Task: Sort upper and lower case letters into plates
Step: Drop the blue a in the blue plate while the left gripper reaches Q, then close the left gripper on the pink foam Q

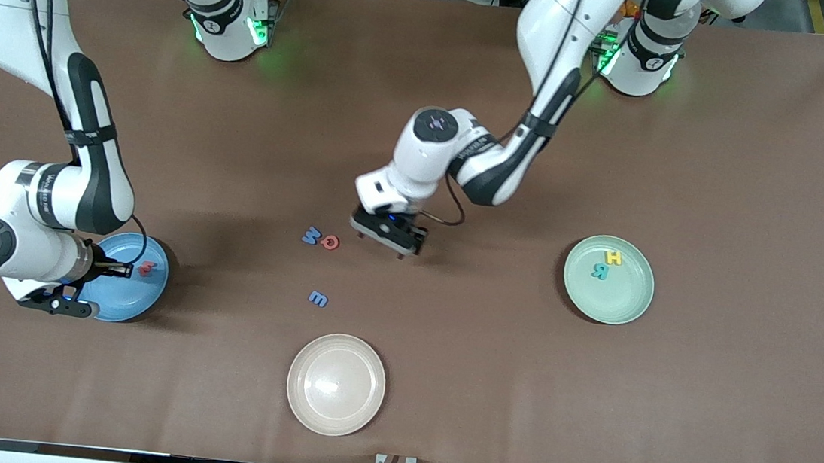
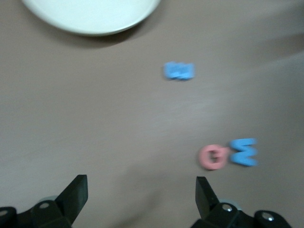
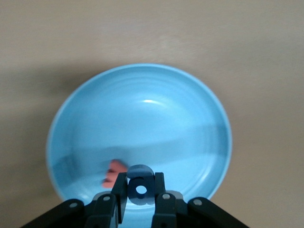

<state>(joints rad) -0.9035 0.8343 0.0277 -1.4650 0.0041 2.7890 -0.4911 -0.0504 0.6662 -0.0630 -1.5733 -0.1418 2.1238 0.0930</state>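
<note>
Right gripper [image 3: 140,198] over blue plate [image 1: 149,295], opening around a blue letter [image 3: 140,186]; red letter [image 1: 146,267] lies in that plate. Left gripper [image 1: 389,242] spread wide, low over table beside the red letter "a" [image 1: 331,242] and blue "M" [image 1: 312,235]. Mint plate [image 1: 632,306] holds yellow "H" [image 1: 613,258] and teal "R" [image 1: 600,271].

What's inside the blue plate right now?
One red letter lies in the blue plate. The right gripper hangs over it, jaws opening around a blue letter. The arm hides part of the plate.

Left claw [image 1: 389,238] agape, right claw [image 3: 140,190] opening
</note>
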